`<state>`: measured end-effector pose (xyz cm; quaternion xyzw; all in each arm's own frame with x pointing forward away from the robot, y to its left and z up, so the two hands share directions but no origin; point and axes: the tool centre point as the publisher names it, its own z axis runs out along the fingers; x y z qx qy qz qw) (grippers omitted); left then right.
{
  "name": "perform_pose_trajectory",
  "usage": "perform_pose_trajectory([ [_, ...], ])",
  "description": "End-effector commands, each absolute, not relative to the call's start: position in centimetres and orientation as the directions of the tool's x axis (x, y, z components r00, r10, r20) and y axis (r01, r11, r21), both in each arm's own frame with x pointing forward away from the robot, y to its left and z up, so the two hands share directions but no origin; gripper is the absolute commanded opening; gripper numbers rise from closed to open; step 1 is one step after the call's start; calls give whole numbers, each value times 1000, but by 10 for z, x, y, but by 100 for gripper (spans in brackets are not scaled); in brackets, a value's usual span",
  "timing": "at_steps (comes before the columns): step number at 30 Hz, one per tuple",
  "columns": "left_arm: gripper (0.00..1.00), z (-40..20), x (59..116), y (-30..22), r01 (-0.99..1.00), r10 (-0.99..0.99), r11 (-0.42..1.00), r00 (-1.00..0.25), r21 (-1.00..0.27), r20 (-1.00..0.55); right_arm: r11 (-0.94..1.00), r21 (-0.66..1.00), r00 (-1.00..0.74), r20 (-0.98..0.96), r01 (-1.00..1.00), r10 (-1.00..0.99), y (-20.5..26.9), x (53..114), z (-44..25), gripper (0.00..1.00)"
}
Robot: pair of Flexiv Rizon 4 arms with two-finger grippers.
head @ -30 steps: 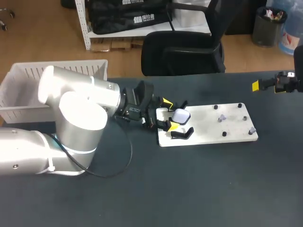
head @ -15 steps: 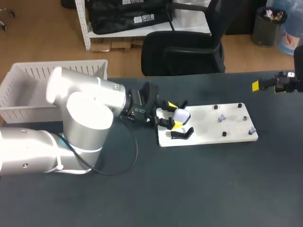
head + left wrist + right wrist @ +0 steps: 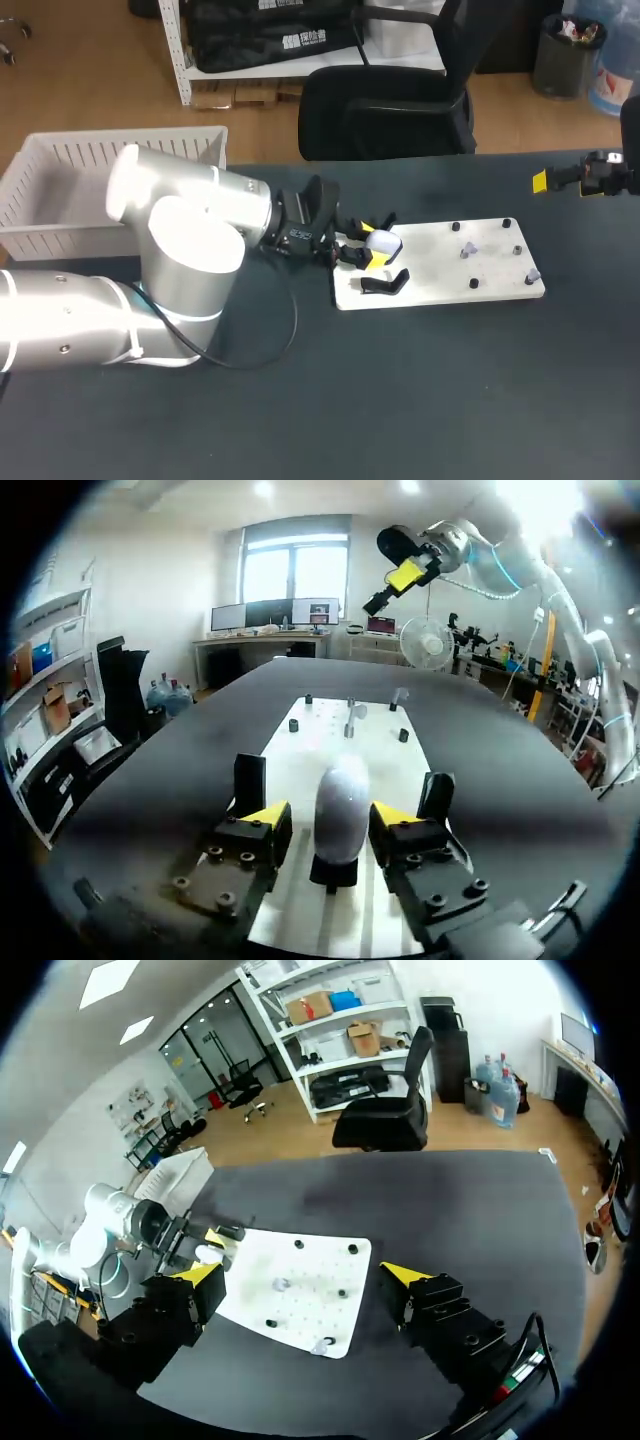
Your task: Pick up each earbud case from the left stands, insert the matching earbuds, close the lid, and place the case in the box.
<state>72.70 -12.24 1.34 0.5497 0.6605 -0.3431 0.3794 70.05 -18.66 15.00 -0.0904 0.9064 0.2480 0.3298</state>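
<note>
The left gripper is straddling the white earbud case, fingers spread, while the right gripper is hovering spread.

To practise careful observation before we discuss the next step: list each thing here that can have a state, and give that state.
earbud case: upright on its stand, lid looks shut.
left gripper: open, fingers either side of the case.
right gripper: open, holding nothing, away from the board.
second stand: empty.
box: no case seen inside.
</note>
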Motion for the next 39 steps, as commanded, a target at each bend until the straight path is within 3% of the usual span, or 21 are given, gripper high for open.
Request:
perform_pose_trajectory([
  [1,45,12,729,-123,987,468,158,-112,-42,-877,863,387,-767,-642,-325,-1,-186,700,150,100],
  [6,37,11,729,-123,986,466,159,-116,-47,-877,863,387,-767,-642,-325,-1,-186,700,150,100],
  [9,27,11,728,-122,987,463,156,-115,-47,-879,863,387,-767,-642,-325,-1,-186,700,150,100],
  [11,17,11,728,-122,987,462,154,-113,-46,-880,863,387,-767,-642,-325,-1,-186,700,150,100],
  [13,0,11,728,-122,987,462,152,-111,-45,-880,863,387,-767,-642,-325,-1,-186,700,150,100],
  [34,0,61,728,-107,986,379,162,-98,-38,-920,863,387,-767,-642,-325,-1,-186,700,150,100],
  [39,0,76,736,-116,984,368,176,-73,-7,-927,849,361,-782,-615,-386,-94,-152,693,152,100],
])
